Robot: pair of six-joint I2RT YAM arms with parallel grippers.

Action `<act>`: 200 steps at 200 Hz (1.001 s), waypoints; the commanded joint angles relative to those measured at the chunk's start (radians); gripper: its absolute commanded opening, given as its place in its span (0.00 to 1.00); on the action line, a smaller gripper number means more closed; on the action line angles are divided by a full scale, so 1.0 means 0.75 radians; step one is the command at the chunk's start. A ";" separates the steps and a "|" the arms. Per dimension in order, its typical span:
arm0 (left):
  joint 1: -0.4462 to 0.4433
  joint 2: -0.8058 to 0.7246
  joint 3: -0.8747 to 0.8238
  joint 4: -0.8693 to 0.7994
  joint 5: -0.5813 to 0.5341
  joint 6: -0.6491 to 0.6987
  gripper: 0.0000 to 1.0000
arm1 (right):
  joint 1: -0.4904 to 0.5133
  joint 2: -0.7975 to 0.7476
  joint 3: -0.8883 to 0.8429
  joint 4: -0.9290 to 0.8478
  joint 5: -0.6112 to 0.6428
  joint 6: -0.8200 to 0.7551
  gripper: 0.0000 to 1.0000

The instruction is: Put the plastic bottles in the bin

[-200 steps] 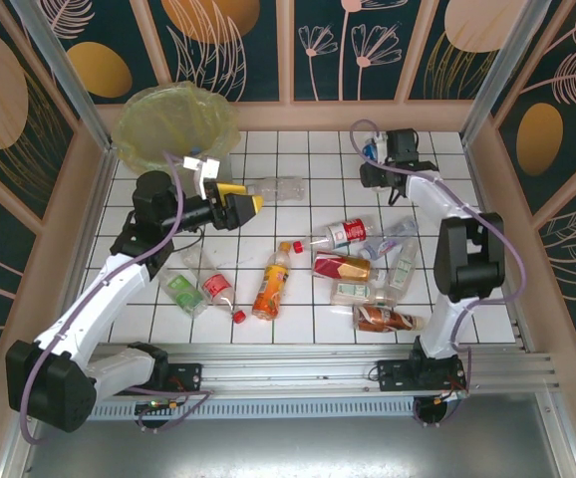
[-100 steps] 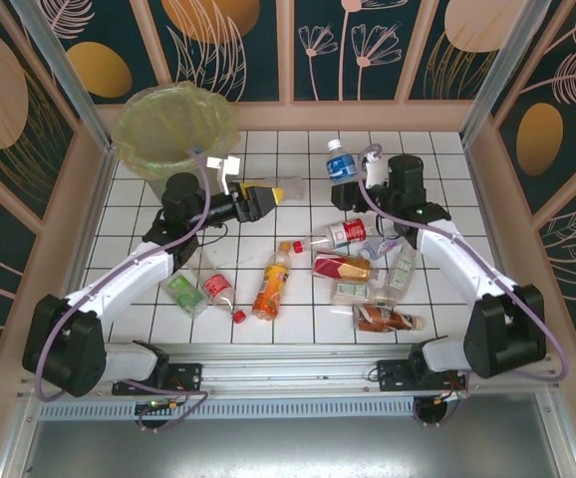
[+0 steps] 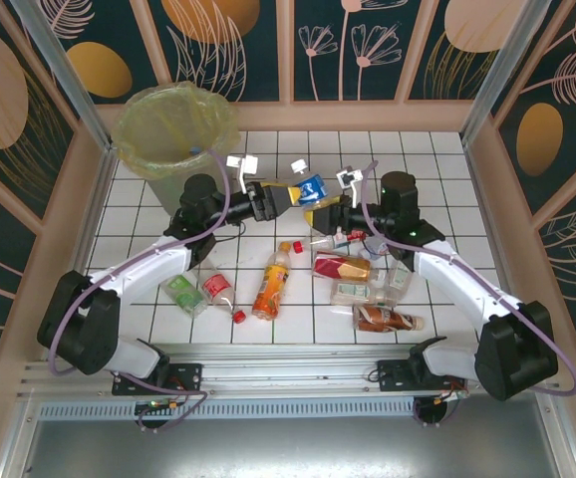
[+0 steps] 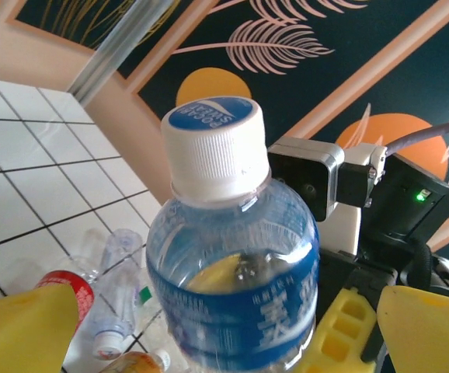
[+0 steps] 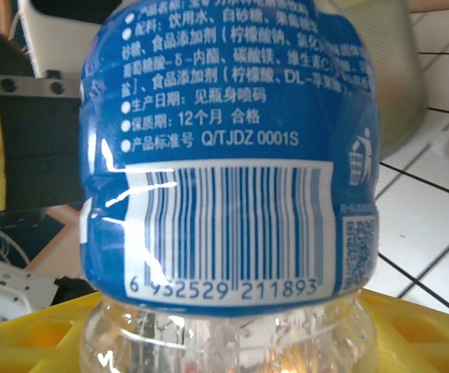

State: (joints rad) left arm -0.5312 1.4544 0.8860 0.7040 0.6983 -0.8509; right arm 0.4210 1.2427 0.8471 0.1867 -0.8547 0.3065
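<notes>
Plastic bottles [image 3: 343, 267] lie scattered on the tiled worktop [image 3: 268, 149], right of the bin [image 3: 173, 124] and nearer the arm bases. From above, one blue-labelled bottle [image 3: 311, 188] is off the worktop, right of the bin, between the left fingers [image 3: 290, 194] and right fingers [image 3: 325, 211]. The left wrist view adds its white cap [image 4: 213, 148] and the left fingers [image 4: 22, 330] standing wide apart on either side of it. The right wrist view shows the barcode [image 5: 228, 225] and the right fingers [image 5: 422, 330] clamped on the clear body below the label, with the bin [image 5: 402, 70] behind.
</notes>
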 commanded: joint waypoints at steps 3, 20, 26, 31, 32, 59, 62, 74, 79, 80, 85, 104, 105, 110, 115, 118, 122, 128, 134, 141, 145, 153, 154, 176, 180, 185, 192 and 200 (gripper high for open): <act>-0.016 0.020 0.042 0.107 0.044 -0.036 0.99 | 0.021 -0.025 -0.024 0.146 -0.124 0.057 0.65; -0.022 0.028 0.044 0.126 0.064 -0.054 0.99 | 0.033 -0.018 -0.023 0.145 -0.140 0.058 0.65; -0.024 0.032 0.046 0.133 0.076 -0.064 0.99 | 0.037 -0.013 -0.021 0.144 -0.147 0.056 0.65; -0.027 0.035 0.049 0.137 0.085 -0.067 0.99 | 0.042 -0.011 -0.021 0.143 -0.153 0.056 0.65; -0.027 0.036 0.051 0.137 0.088 -0.068 0.98 | 0.042 -0.009 -0.021 0.144 -0.154 0.055 0.65; -0.050 0.052 0.080 0.114 0.132 -0.056 0.97 | 0.067 0.006 -0.007 0.127 -0.153 0.039 0.65; -0.055 0.053 0.084 0.109 0.134 -0.052 0.97 | 0.068 0.006 -0.006 0.128 -0.153 0.039 0.65; -0.066 0.057 0.094 0.086 0.139 -0.035 0.95 | 0.072 0.013 -0.005 0.130 -0.147 0.039 0.65; -0.069 0.059 0.096 0.079 0.139 -0.033 0.94 | 0.073 0.016 -0.004 0.128 -0.147 0.037 0.65; -0.069 0.059 0.097 0.077 0.140 -0.031 0.94 | 0.073 0.017 -0.004 0.128 -0.147 0.037 0.65; -0.070 0.059 0.098 0.075 0.139 -0.030 0.92 | 0.074 0.018 -0.004 0.127 -0.145 0.035 0.65; -0.073 0.055 0.099 0.072 0.145 -0.029 0.85 | 0.076 0.021 -0.010 0.123 -0.120 0.033 0.65; -0.073 0.055 0.099 0.071 0.145 -0.029 0.85 | 0.075 0.021 -0.009 0.123 -0.118 0.033 0.65; -0.072 0.052 0.099 0.067 0.145 -0.027 0.84 | 0.075 0.019 -0.011 0.121 -0.112 0.033 0.65; -0.072 0.049 0.101 0.064 0.144 -0.025 0.83 | 0.075 0.018 -0.011 0.121 -0.105 0.033 0.65; -0.073 0.047 0.103 0.062 0.144 -0.022 0.82 | 0.075 0.018 -0.010 0.121 -0.102 0.033 0.65; -0.073 0.045 0.101 0.060 0.143 -0.021 0.80 | 0.075 0.018 -0.011 0.119 -0.096 0.033 0.65; -0.073 0.042 0.099 0.058 0.142 -0.019 0.78 | 0.075 0.018 -0.011 0.117 -0.084 0.031 0.65; -0.073 0.038 0.099 0.055 0.142 -0.014 0.76 | 0.075 0.018 -0.011 0.115 -0.071 0.033 0.65; -0.072 0.035 0.099 0.050 0.139 -0.009 0.75 | 0.073 0.018 -0.012 0.117 -0.065 0.035 0.65; -0.073 0.033 0.098 0.049 0.139 -0.007 0.73 | 0.074 0.018 -0.013 0.121 -0.065 0.037 0.65; -0.073 0.029 0.097 0.049 0.138 -0.005 0.70 | 0.076 0.022 -0.013 0.129 -0.069 0.043 0.65; -0.073 0.029 0.098 0.050 0.137 -0.005 0.70 | 0.077 0.022 -0.013 0.129 -0.070 0.043 0.65; -0.072 0.024 0.099 0.053 0.133 -0.005 0.60 | 0.075 0.026 -0.009 0.135 -0.077 0.048 0.65; -0.073 0.021 0.099 0.055 0.133 -0.004 0.60 | 0.075 0.025 -0.009 0.136 -0.078 0.049 0.65; -0.073 0.019 0.099 0.056 0.134 -0.004 0.59 | 0.075 0.024 -0.009 0.134 -0.079 0.049 0.65; -0.072 0.016 0.101 0.057 0.133 -0.002 0.59 | 0.075 0.023 -0.007 0.131 -0.081 0.046 0.65; -0.073 0.012 0.103 0.057 0.133 0.001 0.58 | 0.075 0.021 -0.005 0.127 -0.081 0.045 0.66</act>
State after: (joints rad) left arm -0.5762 1.4879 0.9318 0.7204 0.7654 -0.8665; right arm 0.4740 1.2488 0.8410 0.2512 -0.9340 0.3397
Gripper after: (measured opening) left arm 0.620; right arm 0.652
